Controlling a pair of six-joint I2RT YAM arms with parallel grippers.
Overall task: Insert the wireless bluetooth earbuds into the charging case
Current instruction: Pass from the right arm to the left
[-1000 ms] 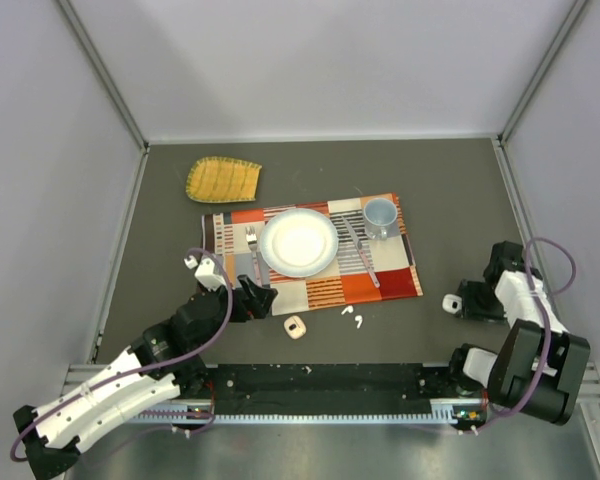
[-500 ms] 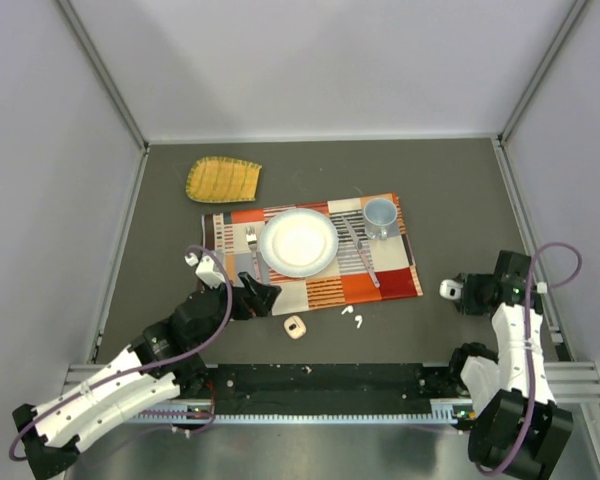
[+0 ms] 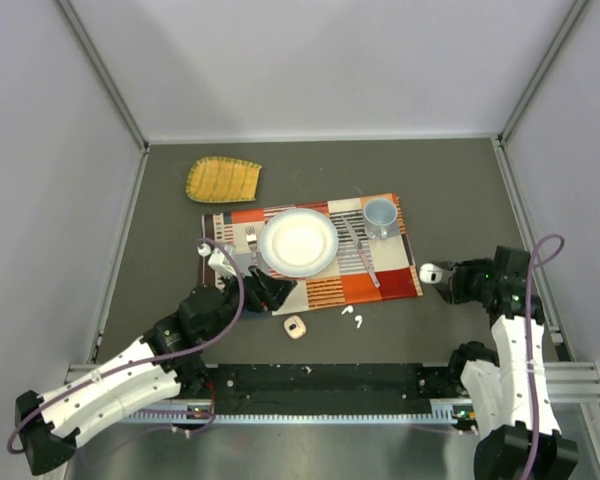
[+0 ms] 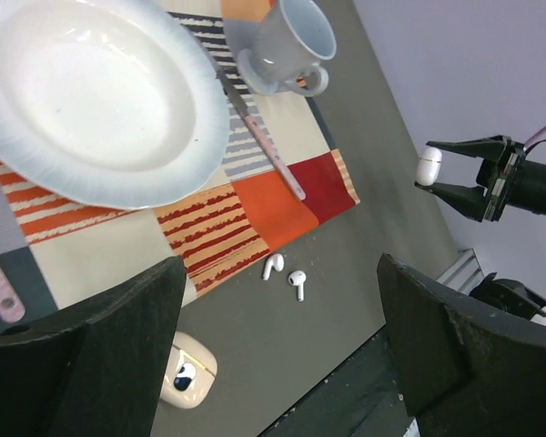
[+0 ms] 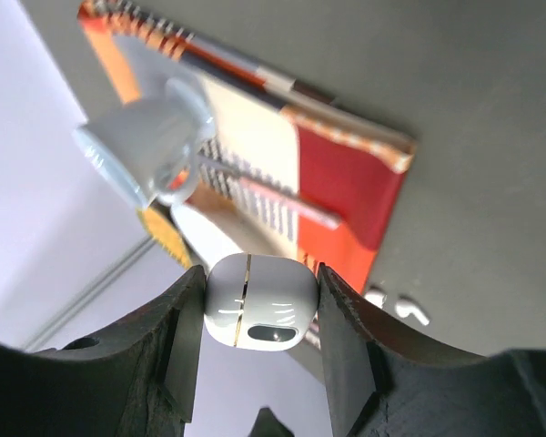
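Two tiny white earbuds (image 3: 352, 316) lie on the dark table just in front of the placemat; they also show in the left wrist view (image 4: 285, 274) and the right wrist view (image 5: 396, 305). My right gripper (image 3: 438, 274) is shut on a closed white charging case (image 5: 259, 300) with a gold seam. It holds the case above the table, right of the placemat's near right corner; the case also shows in the left wrist view (image 4: 428, 167). My left gripper (image 3: 270, 292) is open and empty at the placemat's near left edge, its fingers (image 4: 91, 355) spread wide, left of the earbuds.
A patterned placemat (image 3: 385, 275) carries a white plate (image 3: 298, 242), a blue cup (image 3: 380, 214), a fork (image 3: 251, 245) and a knife (image 3: 363, 258). A yellow pot holder lies at the back left. A small beige rounded object (image 3: 295, 327) sits left of the earbuds.
My right arm has swung left toward the placemat with the case in its grip. My left gripper has moved slightly forward and right over the placemat's edge.
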